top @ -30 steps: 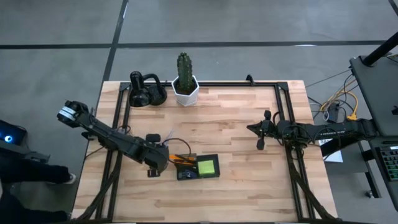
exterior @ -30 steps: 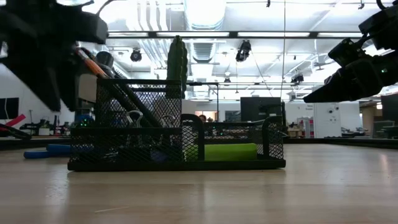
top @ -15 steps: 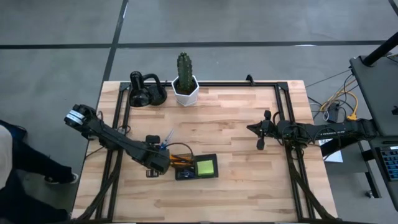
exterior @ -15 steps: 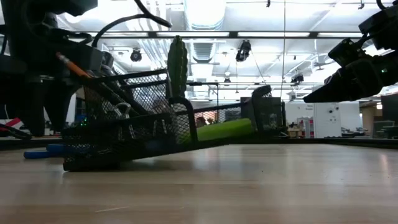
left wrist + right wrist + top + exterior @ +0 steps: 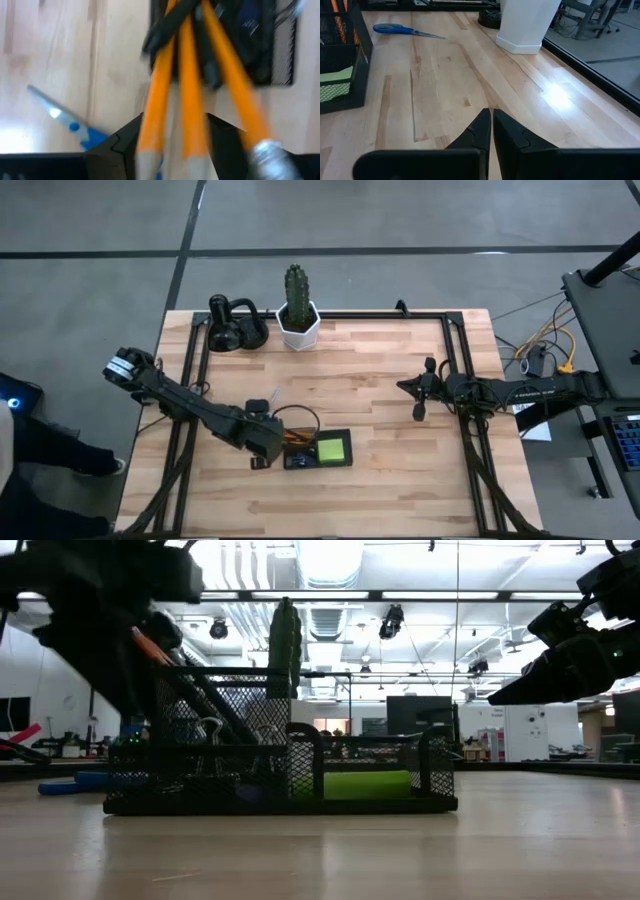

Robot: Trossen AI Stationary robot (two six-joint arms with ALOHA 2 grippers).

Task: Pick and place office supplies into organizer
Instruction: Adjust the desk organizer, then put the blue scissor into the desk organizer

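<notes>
The black mesh organizer [image 5: 318, 451] sits flat on the table, with a lime-green sticky-note pad [image 5: 333, 447] in its right compartment. Three orange pencils [image 5: 190, 100] and dark pens [image 5: 165, 27] stand in its left cup and lean toward my left gripper [image 5: 175, 145]. That gripper is open just left of the organizer [image 5: 280, 802], and the pencils' upper ends pass by its fingers. Blue-handled scissors [image 5: 405, 30] lie flat on the table behind it. My right gripper [image 5: 417, 395] waits shut over the table's right part. My left gripper's fingers [image 5: 125, 147] stand on either side of the leaning pencils' upper parts [image 5: 152, 135], coming slanting down from the table's left. I cannot tell whether they touch the pencils. One pencil passes outside the gap.
A cactus in a white pot [image 5: 297, 315] and a black rounded gadget [image 5: 232, 328] stand at the far edge. Black frame rails [image 5: 455, 380] run along the table's sides. Bare wood lies between the organizer and my right gripper.
My left gripper has moved a little toward the table's right edge, closer to the organizer. Half a second ago the organizer was tipped, its right end raised off the table; it now rests flat again. The right arm has kept still.
</notes>
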